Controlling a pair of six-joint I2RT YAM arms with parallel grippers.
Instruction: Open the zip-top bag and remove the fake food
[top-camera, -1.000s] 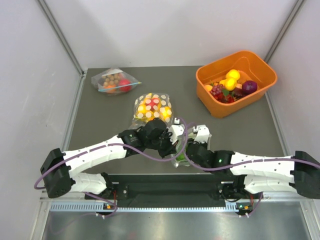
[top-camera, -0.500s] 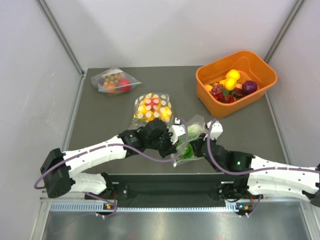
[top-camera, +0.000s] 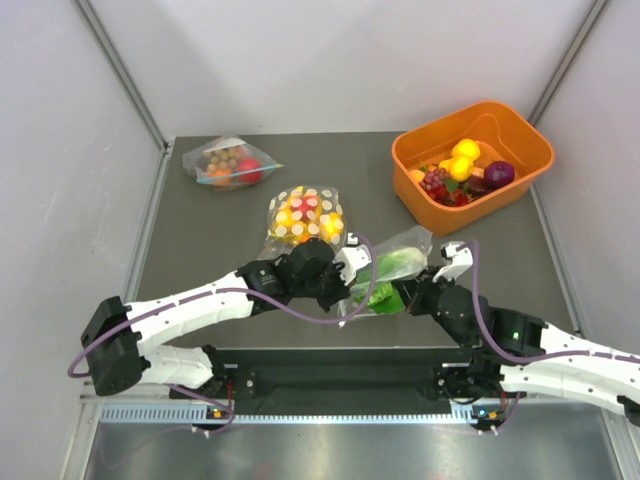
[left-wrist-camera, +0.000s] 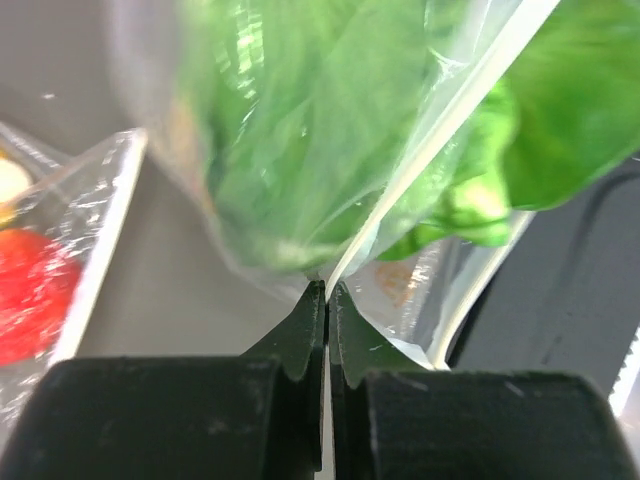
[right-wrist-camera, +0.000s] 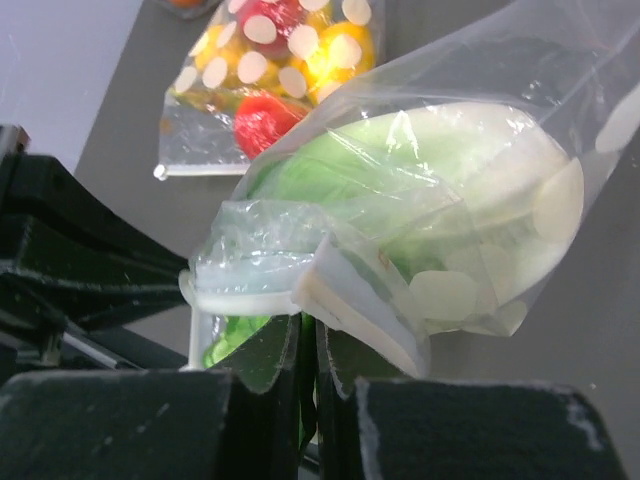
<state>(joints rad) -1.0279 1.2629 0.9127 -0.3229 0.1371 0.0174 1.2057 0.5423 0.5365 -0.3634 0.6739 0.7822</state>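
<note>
Zip-top bag (top-camera: 400, 262) is strung between the arms, down-left of the orange bin (top-camera: 437, 226). Left gripper (left-wrist-camera: 325, 292) is pinched tight on its mouth edge, right gripper on the lettuce leaf. Film looks thin, floppy, slippery — hold the stiffer zip strip. Lettuce (right-wrist-camera: 430, 150) inside is likely light.

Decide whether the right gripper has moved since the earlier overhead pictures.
Yes. The right gripper has shifted right, toward the orange tub, pulling the bag along.
</note>
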